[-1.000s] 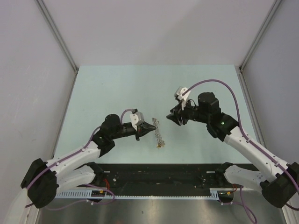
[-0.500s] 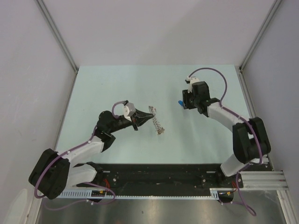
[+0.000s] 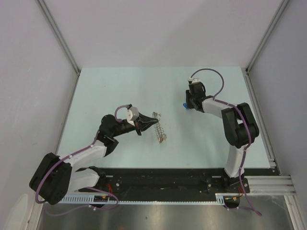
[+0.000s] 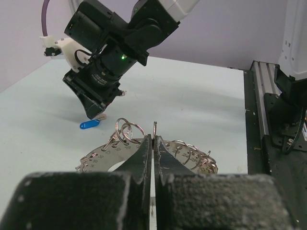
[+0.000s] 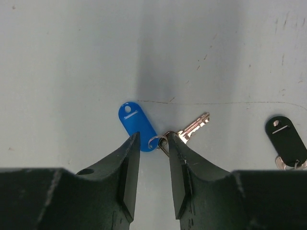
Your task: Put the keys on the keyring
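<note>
The keyring [image 3: 161, 132] is a silvery crescent with several wire loops. In the left wrist view [image 4: 184, 154] it hangs in front of the fingers. My left gripper [image 3: 154, 123] is shut on one of its loops [image 4: 154, 138] and holds it well above the table. The blue key [image 5: 137, 126] lies on the table with a small ring and a silver blade [image 5: 194, 127]. My right gripper [image 5: 153, 142] is open, its tips down on either side of that small ring. The blue key also shows in the top view [image 3: 184, 105]. The black key [image 5: 286, 139] lies at the right edge. No yellow key is clear.
The pale green table [image 3: 120, 91] ends at grey walls on three sides. A black rail [image 3: 163, 179] with the arm bases runs along the near edge. The right arm [image 4: 112, 52] stands low behind the keyring in the left wrist view.
My right gripper has swung from the table's middle to the back right and come down over the blue key. My left gripper has turned and lifted the keyring's far end.
</note>
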